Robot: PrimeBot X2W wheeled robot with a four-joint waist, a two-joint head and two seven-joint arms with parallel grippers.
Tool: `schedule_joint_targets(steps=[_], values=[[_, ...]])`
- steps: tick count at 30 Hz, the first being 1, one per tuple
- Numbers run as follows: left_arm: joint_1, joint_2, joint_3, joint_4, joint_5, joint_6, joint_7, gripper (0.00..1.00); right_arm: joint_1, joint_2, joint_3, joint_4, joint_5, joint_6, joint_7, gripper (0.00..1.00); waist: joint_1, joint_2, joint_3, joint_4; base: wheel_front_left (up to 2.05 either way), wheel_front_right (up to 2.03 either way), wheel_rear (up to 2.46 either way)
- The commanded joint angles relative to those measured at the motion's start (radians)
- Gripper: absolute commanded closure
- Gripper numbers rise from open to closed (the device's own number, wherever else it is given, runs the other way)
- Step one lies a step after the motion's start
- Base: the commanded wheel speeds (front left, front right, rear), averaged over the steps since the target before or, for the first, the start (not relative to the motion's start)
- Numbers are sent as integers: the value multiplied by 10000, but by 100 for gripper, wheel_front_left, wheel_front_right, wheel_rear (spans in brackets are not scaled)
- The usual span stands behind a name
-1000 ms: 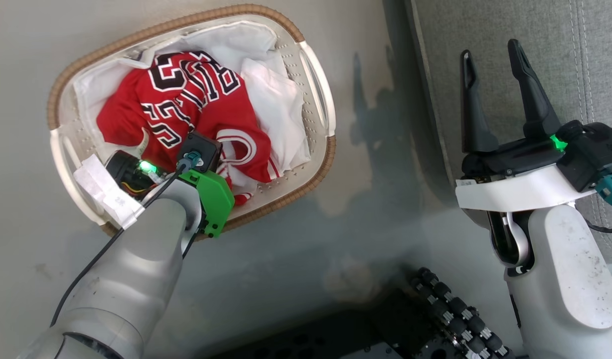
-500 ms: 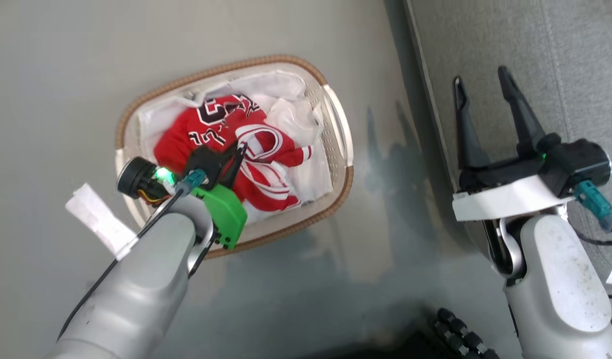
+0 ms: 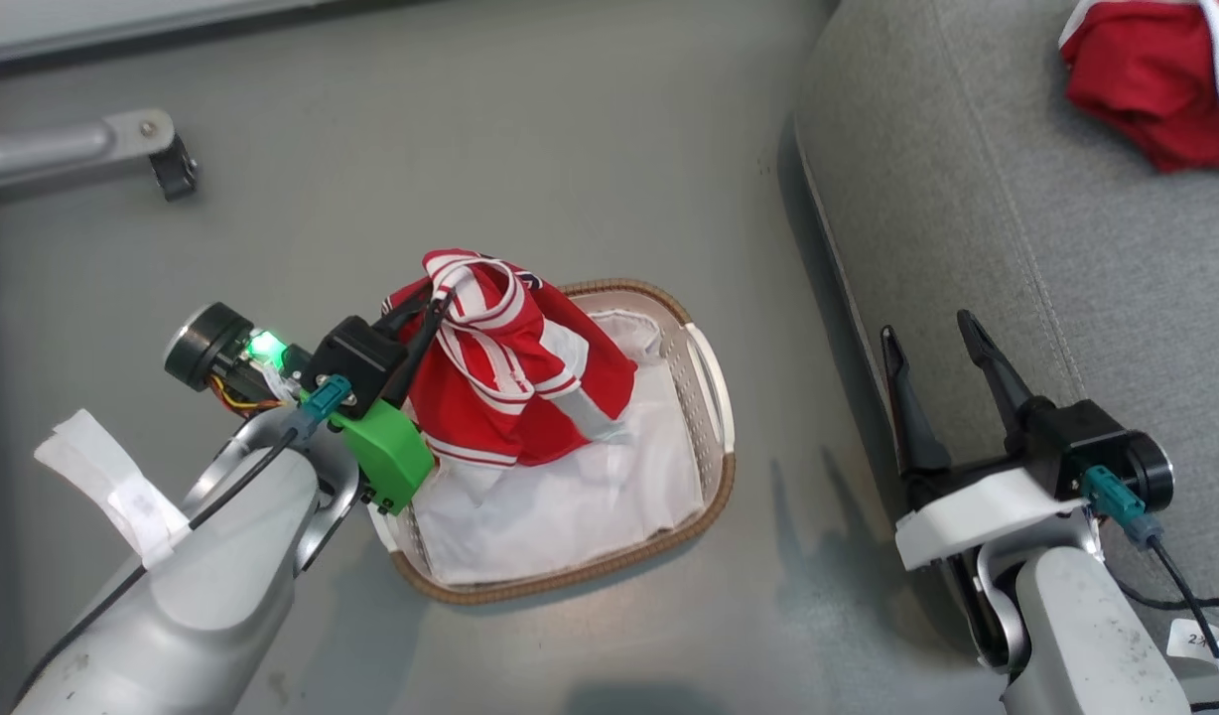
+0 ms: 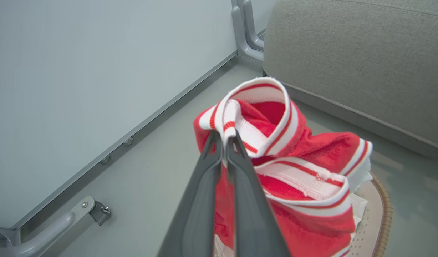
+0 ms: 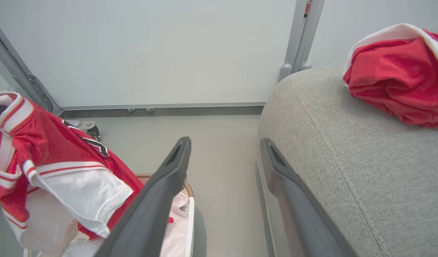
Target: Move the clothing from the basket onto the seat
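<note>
**While one red piece [image 3: 1146, 89] lies on the seat [image 3: 1016, 228], a jersey [image 3: 515, 387] hangs over the basket [image 3: 717, 417]**

As the head view has it, the left end effector [image 3: 439, 298] is clenched on the jersey's striped trim, with the hem near the white cloth [image 3: 570, 506] in the basket. The right end effector [image 3: 927, 328] stands released beside the seat's near edge. The red piece sits at the seat's far corner.

Left wrist view: the fingers [image 4: 204, 192] pinch the trim.

Right wrist view: the jaws stand apart, with nothing between them.

One piece looks delivered. The jersey remains to be carried over.

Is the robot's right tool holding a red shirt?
No, the right tool stands open and empty by the grey woven-fabric seat cushion; the left tool pinches the red white-striped jersey.
</note>
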Motion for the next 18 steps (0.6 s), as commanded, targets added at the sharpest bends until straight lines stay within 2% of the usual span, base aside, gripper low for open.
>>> schedule_joint_targets(steps=[1,10,18], values=[[56,198,-47,-262,78,2,93,100,303,-45,24,109,-82,-14,-20,0,0,0,-2047,499,0,0,0],[-666,1190,-258,-2210,-63,-37,1270,100,746,-42,690,531,14,-14,-20,0,0,0,-3404,577,0,0,0],[-1185,1479,-137,-3388,-401,-38,1743,100,253,-41,1571,913,-140,-14,-19,0,0,0,-3865,581,0,0,0]])
